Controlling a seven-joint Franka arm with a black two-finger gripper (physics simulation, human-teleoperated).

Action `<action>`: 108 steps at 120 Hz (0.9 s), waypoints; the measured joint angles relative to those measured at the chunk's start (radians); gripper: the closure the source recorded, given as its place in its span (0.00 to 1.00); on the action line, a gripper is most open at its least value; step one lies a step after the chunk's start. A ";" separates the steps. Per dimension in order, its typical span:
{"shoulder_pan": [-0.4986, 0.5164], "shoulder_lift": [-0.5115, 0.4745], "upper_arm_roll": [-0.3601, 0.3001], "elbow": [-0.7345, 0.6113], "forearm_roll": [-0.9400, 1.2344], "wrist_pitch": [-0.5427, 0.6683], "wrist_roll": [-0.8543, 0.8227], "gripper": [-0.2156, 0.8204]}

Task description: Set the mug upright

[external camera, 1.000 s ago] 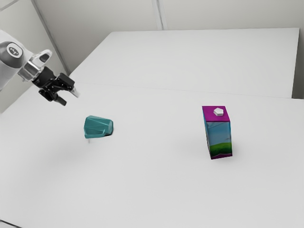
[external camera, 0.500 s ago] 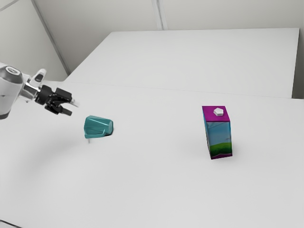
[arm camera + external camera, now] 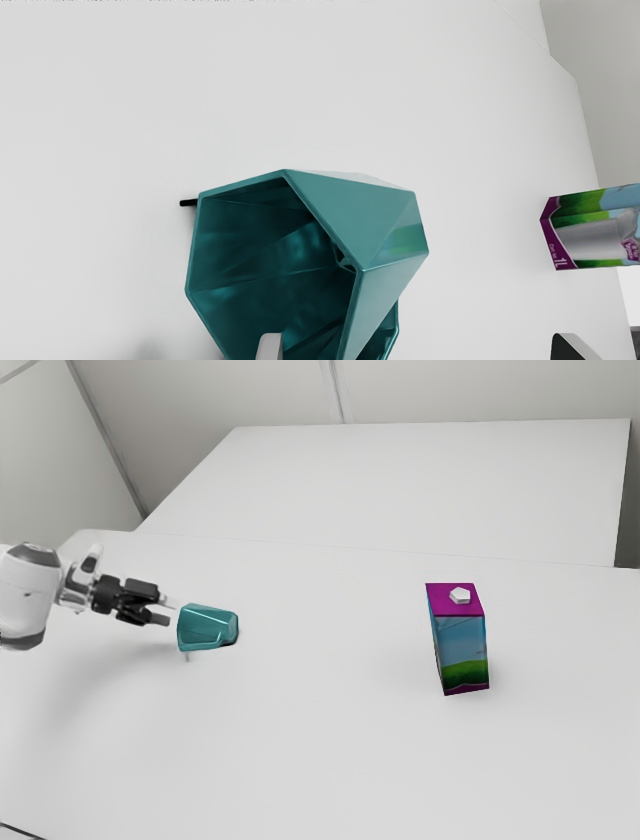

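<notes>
In the exterior view, the arm (image 3: 28,595) reached in from the exterior view's left, low over the white table (image 3: 330,760), and the gripper (image 3: 168,613) was near the teal mug (image 3: 207,627), its two fingertips pointing toward it with a gap between them. The mug lay on its side on the table, not upright, its wider end toward the gripper. Well apart from it, toward the exterior view's right, a carton (image 3: 465,650) stood upright, with a purple top and a white cap (image 3: 460,596). In the wrist view, the jaws were open wide, with nothing held between them. The mug's mouth faced the camera, showing the dark teal inside. One fingertip (image 3: 270,347) overlapped the mouth; whether it was inside or only in front, I could not tell. The other fingertip (image 3: 572,347) was out beyond the mug's side, apart from it.
</notes>
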State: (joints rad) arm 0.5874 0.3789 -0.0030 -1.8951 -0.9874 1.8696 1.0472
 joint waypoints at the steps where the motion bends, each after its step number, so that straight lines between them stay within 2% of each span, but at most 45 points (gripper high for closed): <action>1: 0.000 0.002 0.000 0.000 -0.005 -0.001 0.004 0.23; 50: -0.003 0.061 -0.001 0.001 -0.127 -0.034 0.138 0.23; 108: -0.031 0.089 -0.008 0.004 -0.178 -0.054 0.218 0.23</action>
State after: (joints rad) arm 0.5562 0.4684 -0.0107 -1.8911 -1.1655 1.8153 1.2651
